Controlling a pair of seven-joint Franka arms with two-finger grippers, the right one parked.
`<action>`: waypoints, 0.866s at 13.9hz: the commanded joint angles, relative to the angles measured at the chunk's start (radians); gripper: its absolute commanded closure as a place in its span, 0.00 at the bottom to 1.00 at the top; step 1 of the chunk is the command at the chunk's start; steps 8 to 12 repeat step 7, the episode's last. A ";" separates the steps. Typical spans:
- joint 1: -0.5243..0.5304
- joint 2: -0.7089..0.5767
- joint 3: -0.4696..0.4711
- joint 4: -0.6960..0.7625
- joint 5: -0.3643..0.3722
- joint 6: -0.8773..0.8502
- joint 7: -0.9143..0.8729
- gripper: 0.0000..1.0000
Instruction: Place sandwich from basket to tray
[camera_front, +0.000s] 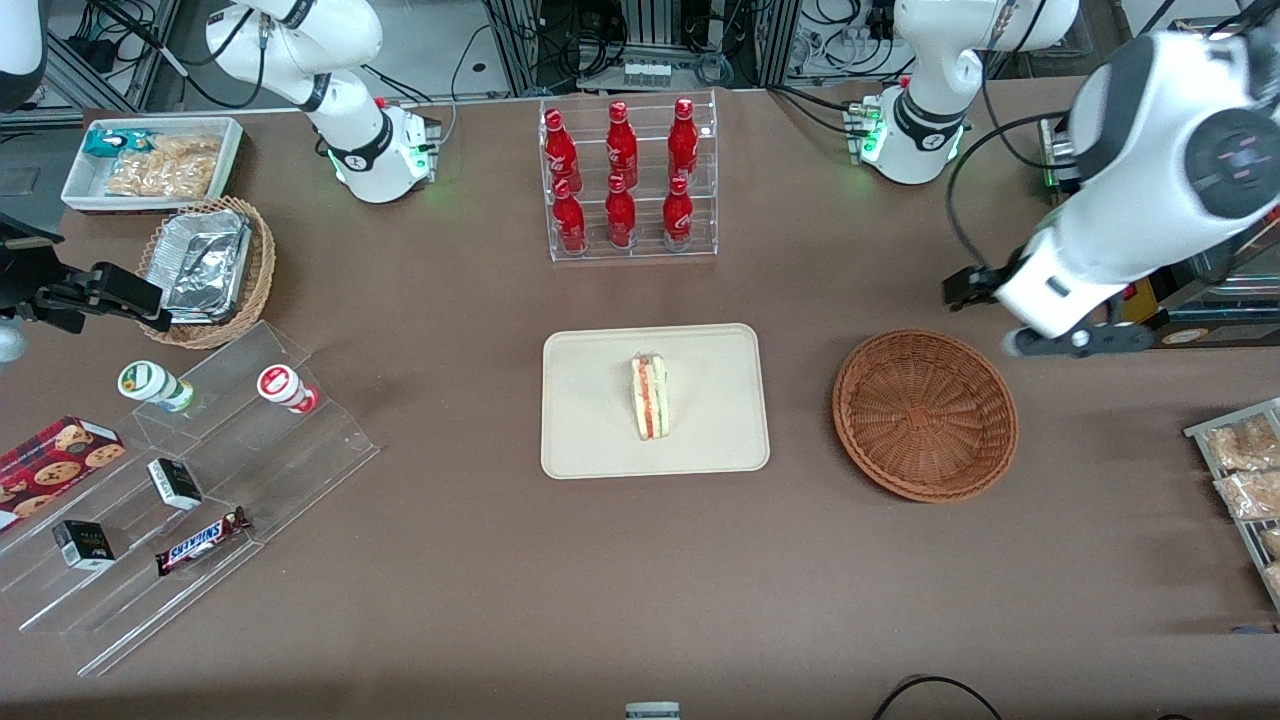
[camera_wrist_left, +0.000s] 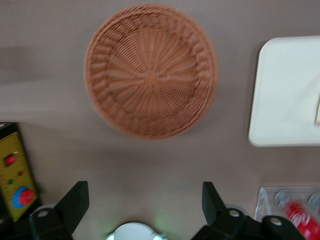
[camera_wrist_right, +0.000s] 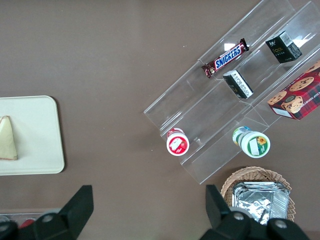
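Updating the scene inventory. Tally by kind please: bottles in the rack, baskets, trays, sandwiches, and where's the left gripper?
Red bottles in the clear rack: 6
Wicker baskets: 2, the basket, empty, and a lighter foil-tray basket
The tray: 1
The sandwich, on the tray: 1
Total: 10
The gripper is open, above the table beside the basket.

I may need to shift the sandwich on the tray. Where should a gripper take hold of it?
Probably from above. The sandwich stands on edge on the tray, filling stripe up, so the fingers should close on its two flat bread faces. The gripper hangs open above the table near the empty basket.
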 joint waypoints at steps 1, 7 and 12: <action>0.116 -0.017 -0.048 0.058 -0.010 -0.074 0.123 0.00; 0.141 0.009 0.028 0.170 -0.016 -0.026 0.204 0.00; 0.141 0.009 0.028 0.170 -0.016 -0.026 0.204 0.00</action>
